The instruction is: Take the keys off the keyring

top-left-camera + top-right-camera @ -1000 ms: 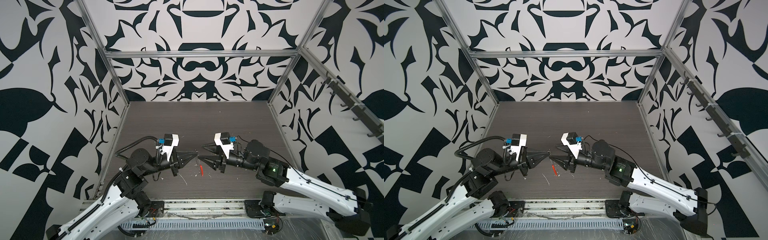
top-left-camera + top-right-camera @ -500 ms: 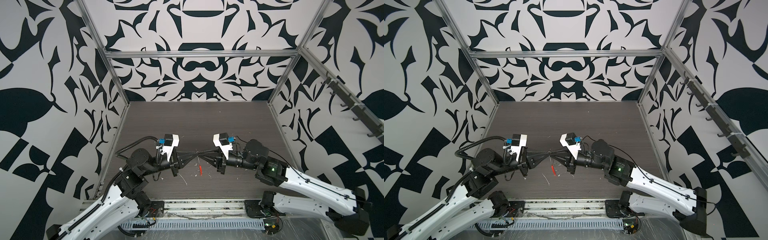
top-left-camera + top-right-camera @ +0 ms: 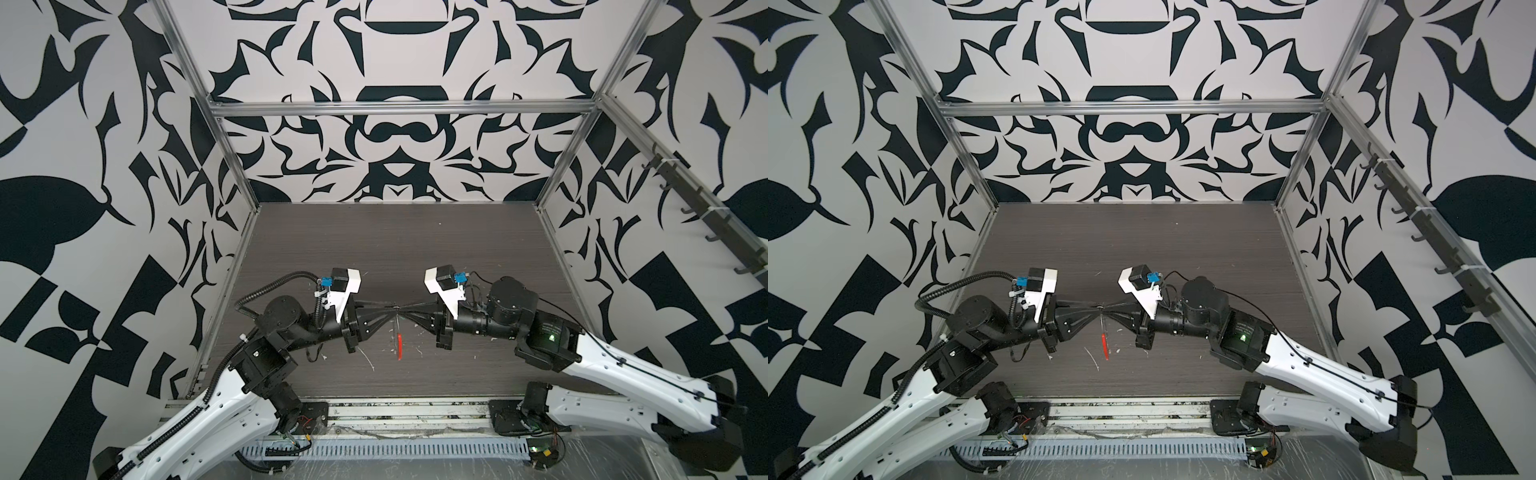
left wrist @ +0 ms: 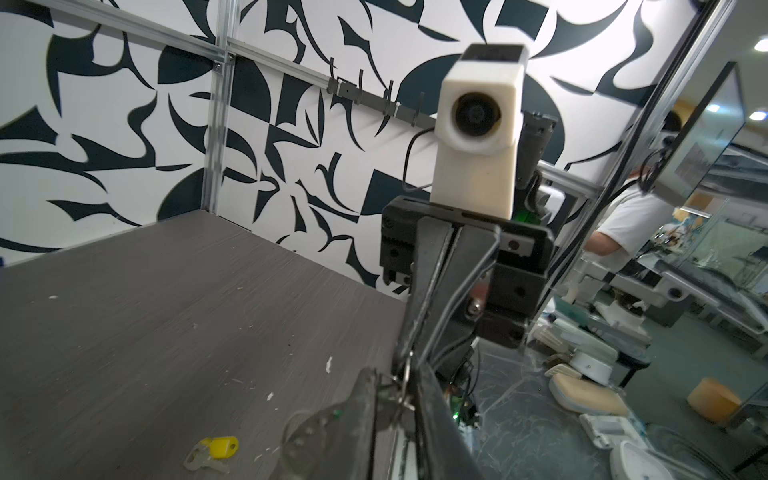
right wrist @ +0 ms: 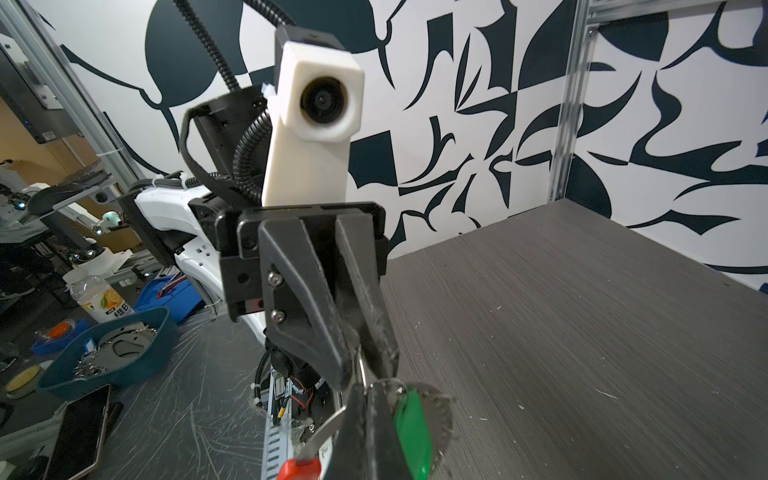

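Item: keyring (image 3: 399, 332), thin silver wire loop, hanging free above the table (image 3: 415, 249) from the point where both sets of jaws meet tip to tip; a key with a red plastic head hangs from it below the jaws. Right gripper (image 3: 404, 309): jaws closed tight on the top of the loop, with the wire (image 5: 328, 419) curving away just beside them. Left gripper (image 3: 391, 309): jaws facing the right ones, standing narrowly parted with a small metal ring (image 5: 362, 368) in the gap; I cannot tell whether they pinch it. Green key (image 5: 412, 432): on the loop, its plastic head pressed flat against the outer side of a right jaw, with the silver blade behind it. Yellow key (image 4: 220, 446): off the loop, lying flat on the table below the jaws, touching neither pair. Tabletop: dark woodgrain, scattered with pale flecks.
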Robot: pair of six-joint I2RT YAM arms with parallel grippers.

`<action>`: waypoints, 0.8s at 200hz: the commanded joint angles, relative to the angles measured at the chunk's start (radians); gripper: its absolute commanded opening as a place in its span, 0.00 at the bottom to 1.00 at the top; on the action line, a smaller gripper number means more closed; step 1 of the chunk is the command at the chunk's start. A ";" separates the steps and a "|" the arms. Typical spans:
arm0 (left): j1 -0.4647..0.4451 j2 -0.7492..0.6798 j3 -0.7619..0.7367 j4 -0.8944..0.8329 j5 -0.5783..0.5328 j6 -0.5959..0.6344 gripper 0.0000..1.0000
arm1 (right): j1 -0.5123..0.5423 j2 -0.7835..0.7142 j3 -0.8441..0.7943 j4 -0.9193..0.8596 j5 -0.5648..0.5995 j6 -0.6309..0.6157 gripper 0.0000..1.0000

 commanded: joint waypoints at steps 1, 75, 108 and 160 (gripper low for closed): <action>-0.001 -0.017 0.042 -0.076 -0.016 -0.006 0.36 | -0.009 0.006 0.091 -0.125 -0.031 -0.045 0.00; -0.001 0.082 0.258 -0.512 0.016 0.114 0.37 | -0.025 0.093 0.264 -0.430 -0.058 -0.102 0.00; -0.001 0.134 0.316 -0.618 0.060 0.159 0.34 | -0.028 0.130 0.317 -0.493 -0.063 -0.106 0.00; -0.001 0.189 0.362 -0.699 0.117 0.199 0.27 | -0.033 0.166 0.365 -0.540 -0.066 -0.106 0.00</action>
